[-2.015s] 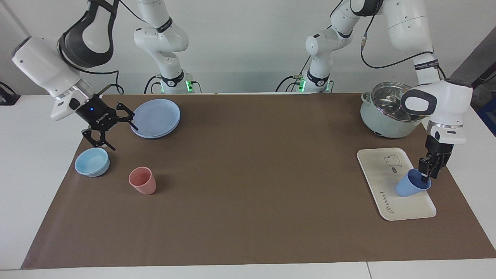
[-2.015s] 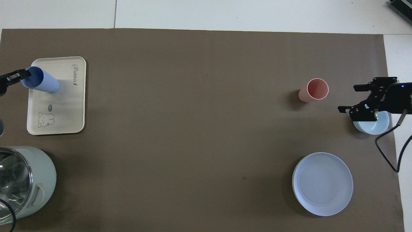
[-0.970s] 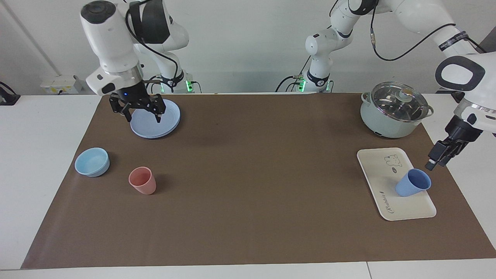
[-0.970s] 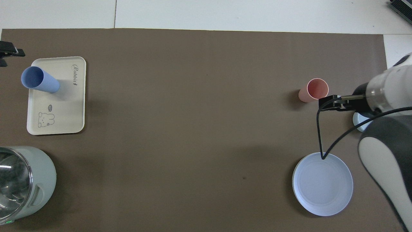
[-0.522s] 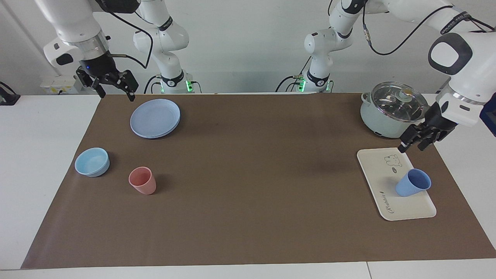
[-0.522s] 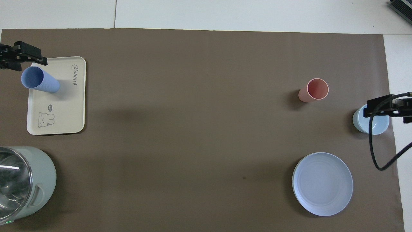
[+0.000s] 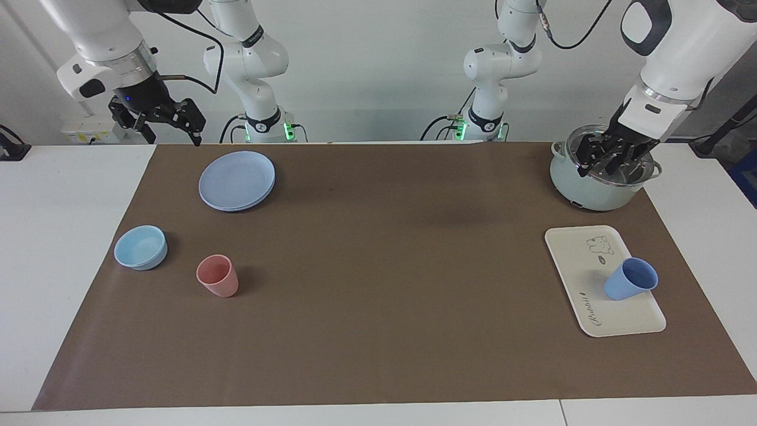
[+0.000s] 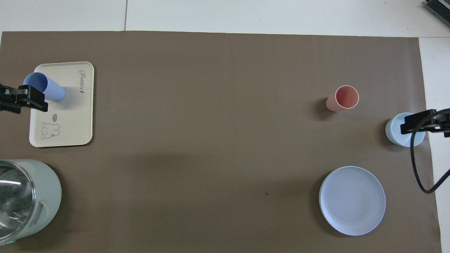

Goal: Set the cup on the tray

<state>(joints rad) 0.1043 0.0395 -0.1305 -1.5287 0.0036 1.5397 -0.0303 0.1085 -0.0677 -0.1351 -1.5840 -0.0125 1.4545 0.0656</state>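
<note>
The periwinkle-blue cup point(image 7: 630, 279) stands upright on the cream-white tray point(image 7: 582, 260), at the tray's edge toward the left arm's end of the table. Both also show in the overhead view, the cup point(image 8: 45, 88) on the tray point(image 8: 70, 116). My left gripper point(image 7: 610, 165) is open and empty, raised by the tray's inner edge and clear of the cup; in the overhead view it point(image 8: 21, 100) shows at the edge. My right gripper point(image 7: 172, 135) is open and empty, held high between the plate and the tumbler; in the overhead view it point(image 8: 420, 124) overlaps the bowl.
A pale green pot point(image 7: 597, 177) with a glass lid stands nearer to the robots than the tray. Toward the right arm's end are a round blue plate point(image 7: 236, 180), a light-blue bowl point(image 7: 141, 247) and a salmon-pink tumbler point(image 7: 217, 276).
My left gripper let go of the cup, rose and swung across to the tray's inner edge. My right gripper rose from beside the bowl and shifted a little.
</note>
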